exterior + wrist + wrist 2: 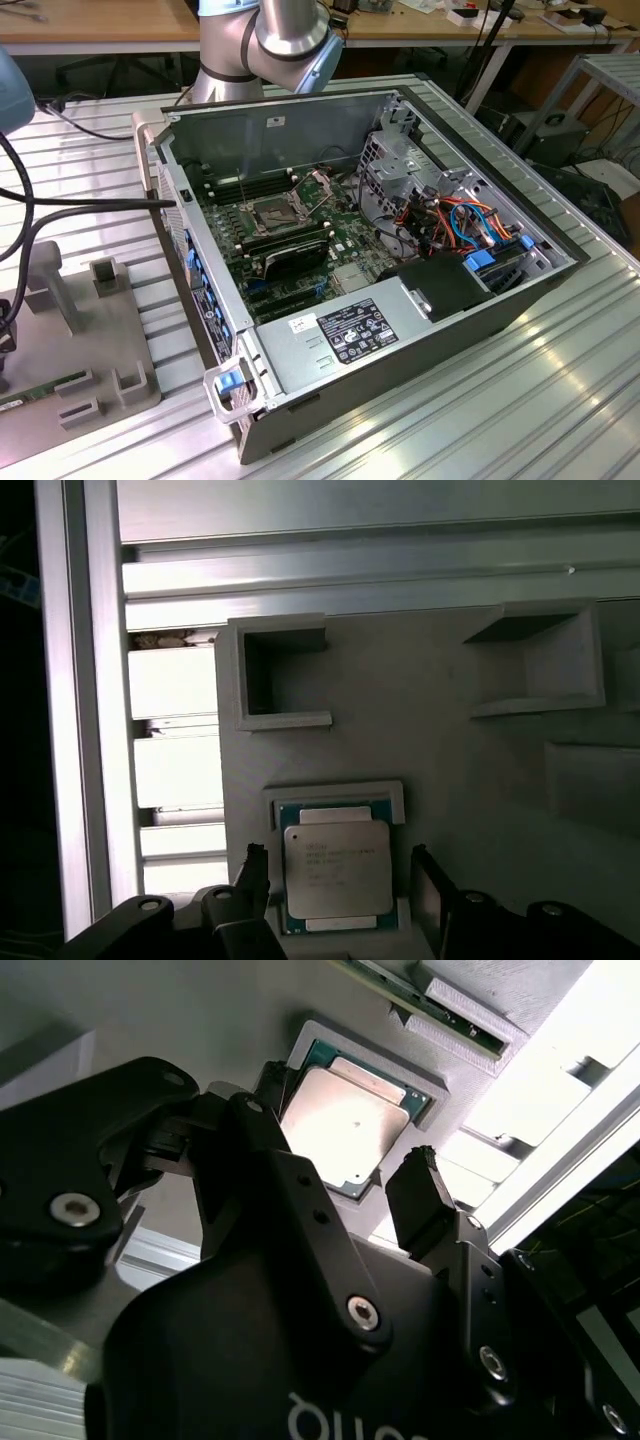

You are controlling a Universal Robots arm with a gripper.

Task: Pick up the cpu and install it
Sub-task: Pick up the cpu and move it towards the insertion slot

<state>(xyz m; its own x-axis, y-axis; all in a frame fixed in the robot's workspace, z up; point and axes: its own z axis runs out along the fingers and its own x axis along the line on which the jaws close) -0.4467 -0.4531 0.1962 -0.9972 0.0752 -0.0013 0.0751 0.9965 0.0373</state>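
Pick-up step: the gripper [348, 1118] hangs open, fingers either side of the cpu [335, 872] in its grey tray [430, 740]; I'd say it needs a square, even squeeze.

I see an open grey metal computer case [300, 115] lying on the ribbed aluminium desk [560, 400]. Inside it is a green motherboard [345, 225] with a dark square metal-framed socket [272, 211]. Nearer lies a grey labelled power-supply box [340, 335], and orange and blue cables [470, 222] run toward the exterior view's right. A grey plastic fixture plate [100, 330] with raised holders sits at the exterior view's left.
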